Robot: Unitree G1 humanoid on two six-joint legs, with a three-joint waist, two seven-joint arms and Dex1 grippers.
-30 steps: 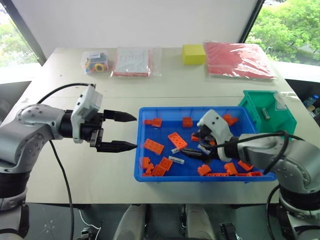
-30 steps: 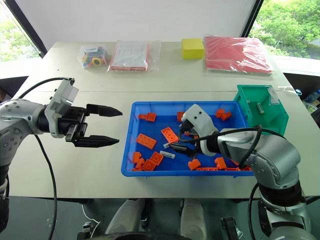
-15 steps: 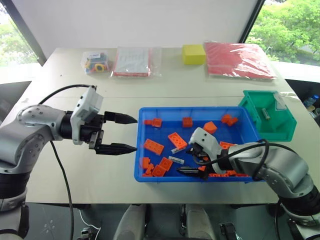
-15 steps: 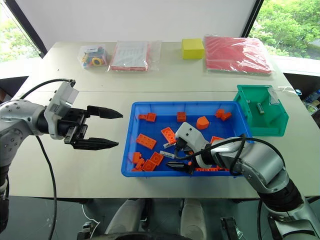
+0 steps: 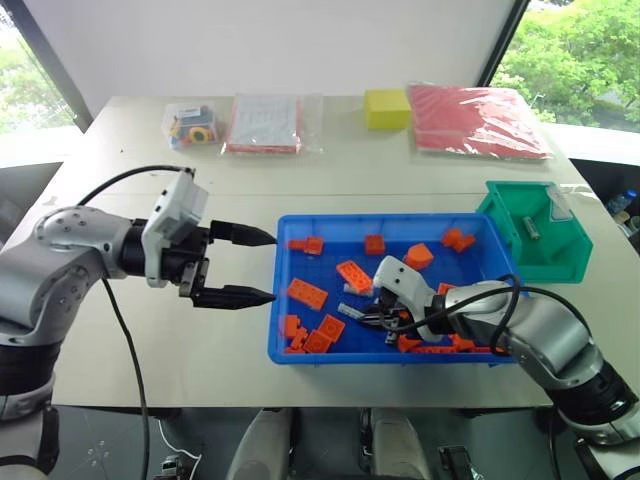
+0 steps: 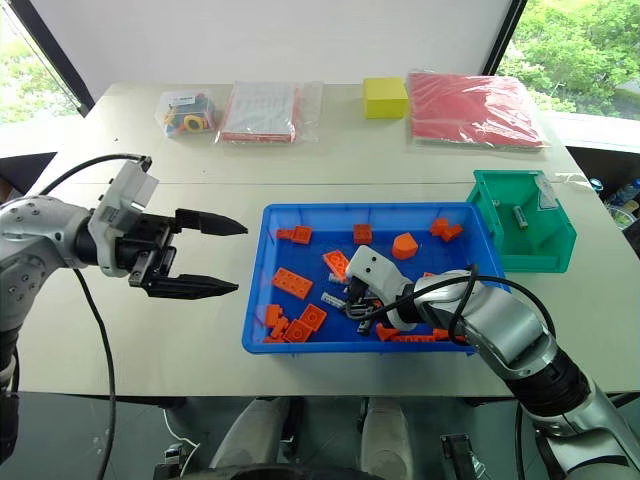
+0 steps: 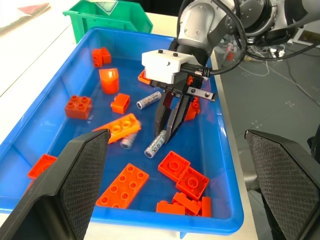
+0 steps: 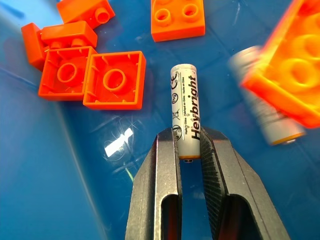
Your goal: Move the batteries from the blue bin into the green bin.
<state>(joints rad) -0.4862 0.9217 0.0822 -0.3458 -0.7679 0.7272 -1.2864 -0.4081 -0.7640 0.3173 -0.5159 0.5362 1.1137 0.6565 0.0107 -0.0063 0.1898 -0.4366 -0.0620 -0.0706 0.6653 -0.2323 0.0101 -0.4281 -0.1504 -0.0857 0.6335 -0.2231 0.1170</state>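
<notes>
White table (image 5: 330, 170) by big windows holds a blue bin (image 5: 300, 225) and, just beside it, a green bin (image 5: 560, 255). Inside the blue bin, the right gripper (image 8: 187, 150) has its two fingers squeezed tight on one end of a white battery (image 8: 185, 107). That battery lies among orange bricks (image 5: 308, 293) on the bin floor. The left gripper (image 5: 255, 265) hangs just outside the blue bin's edge, fingers wide apart, holding nothing.

Three batteries show in the blue bin in the left wrist view: the pinched one (image 7: 155, 143), one half under a flat brick (image 7: 128, 141), and one lying free (image 7: 149, 100). One more small grey battery (image 5: 533, 228) sits in the green bin. More than a dozen orange bricks lie around the blue bin.

A second ago the right gripper was farther toward the green bin, fingers apart. It has moved toward the middle of the bin, dropped lower and snapped shut. The left gripper has stayed put.
</notes>
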